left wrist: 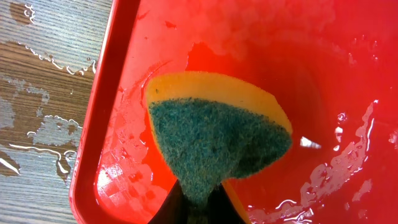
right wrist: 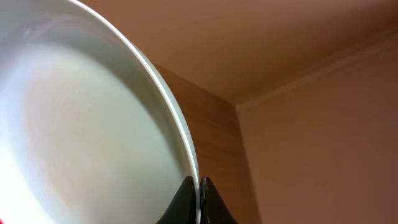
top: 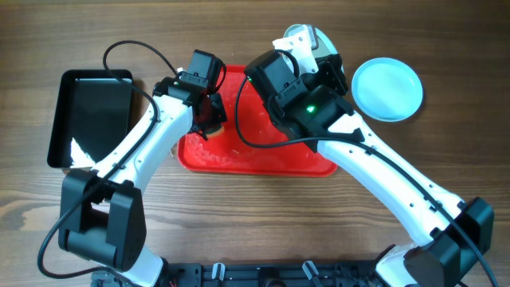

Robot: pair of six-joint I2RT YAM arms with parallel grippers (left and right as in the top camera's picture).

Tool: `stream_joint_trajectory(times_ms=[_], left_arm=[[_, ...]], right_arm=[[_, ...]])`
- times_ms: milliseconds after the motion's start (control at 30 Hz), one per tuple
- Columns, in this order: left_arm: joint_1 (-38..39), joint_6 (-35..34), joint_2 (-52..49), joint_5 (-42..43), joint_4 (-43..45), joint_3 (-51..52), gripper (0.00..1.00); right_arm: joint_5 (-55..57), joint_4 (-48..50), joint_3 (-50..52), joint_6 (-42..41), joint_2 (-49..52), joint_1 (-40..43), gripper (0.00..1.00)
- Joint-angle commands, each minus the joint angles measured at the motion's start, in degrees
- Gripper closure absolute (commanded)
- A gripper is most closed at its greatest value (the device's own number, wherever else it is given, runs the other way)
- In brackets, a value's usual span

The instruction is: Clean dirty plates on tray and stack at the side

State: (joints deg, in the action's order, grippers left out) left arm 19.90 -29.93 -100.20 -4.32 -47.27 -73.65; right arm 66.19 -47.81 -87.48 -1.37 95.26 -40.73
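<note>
1. Red plastic fills the left wrist view. The tray (left wrist: 102, 124) is wet, and the left gripper (left wrist: 198, 208) hangs over its left end. Its jaws are clenched on the yellow-and-green sponge (left wrist: 217, 143), scouring face towards the camera.
2. The right gripper (right wrist: 200, 198) pinches the rim of a pale plate (right wrist: 87, 124). In the overhead view we see it lifted and tipped on edge above the tray's far right corner. No smear shows on the face we can see.
3. We judge the step in hand to be scrubbing this held plate. We would lay the green side flat on the plate's face and press lightly, wiping towards the pinched edge so the thin rim grip is not levered open.
4. We would keep both over the tray so drips fall inside, since puddles (left wrist: 43, 130) lie on the wood beside it.
5. Another plate (top: 387, 89) lies on the table right of the tray, well apart; the cleaned one should settle squarely on it. We cannot find a third, which may be hidden under the arms.
</note>
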Motion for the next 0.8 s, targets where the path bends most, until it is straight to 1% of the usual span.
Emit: stream_joint_trajectory(times_ms=[0, 33, 100, 233, 300, 433, 500, 567, 633, 700, 767], left_arm=[[0.11, -0.55, -0.55, 0.9, 0.31, 0.37, 0.96], [0.11, -0.55, -0.55, 0.9, 0.26, 0.37, 0.96], [0.11, -0.55, -0.55, 0.9, 0.13, 0.37, 0.96], [0.11, -0.55, -0.55, 0.9, 0.13, 0.37, 0.96], [0.11, -0.55, -0.55, 0.9, 0.2, 0.37, 0.96], [0.11, -0.55, -0.55, 0.9, 0.59, 0.37, 0.96], [0.11, -0.57, -0.55, 1.55, 1.25, 0.37, 0.96], [0.11, -0.57, -0.52, 4.33, 2.45, 0.37, 0.96], [0.24, -0.57, -0.52, 9.6, 4.85, 0.37, 0.96], [0.79, -0.57, -0.55, 14.4, 8.07, 0.37, 0.96], [1.97, -0.57, -0.55, 16.76, 10.71, 0.37, 0.96]], right_arm=[[-14.93, -1.07, -0.98, -7.91, -1.07, 0.57, 0.96], [-22.43, -1.36, -0.55, -10.56, -0.98, 1.6, 0.96], [-30.99, -0.57, 1.44, -14.97, -0.98, 3.8, 0.96], [-39.5, 1.95, 8.9, -23.1, -0.96, 10.05, 0.96], [-43.95, 3.8, 12.24, -24.81, -0.94, 12.81, 0.96], [-57.75, 14.64, 21.73, -26.21, -0.92, 17.29, 0.96], [-66.03, 20.9, 25.94, -28.15, -0.85, 17.55, 0.96], [-69.37, 23.78, 28.04, -31.65, -0.5, 17.44, 0.96], [-70.71, 24.17, 29.0, -36.39, 1.07, 17.44, 0.96], [-72.5, 24.74, 29.0, -36.33, 3.21, 17.44, 0.96], [-75.49, 25.86, 29.0, -36.35, 6.21, 17.44, 0.96]])
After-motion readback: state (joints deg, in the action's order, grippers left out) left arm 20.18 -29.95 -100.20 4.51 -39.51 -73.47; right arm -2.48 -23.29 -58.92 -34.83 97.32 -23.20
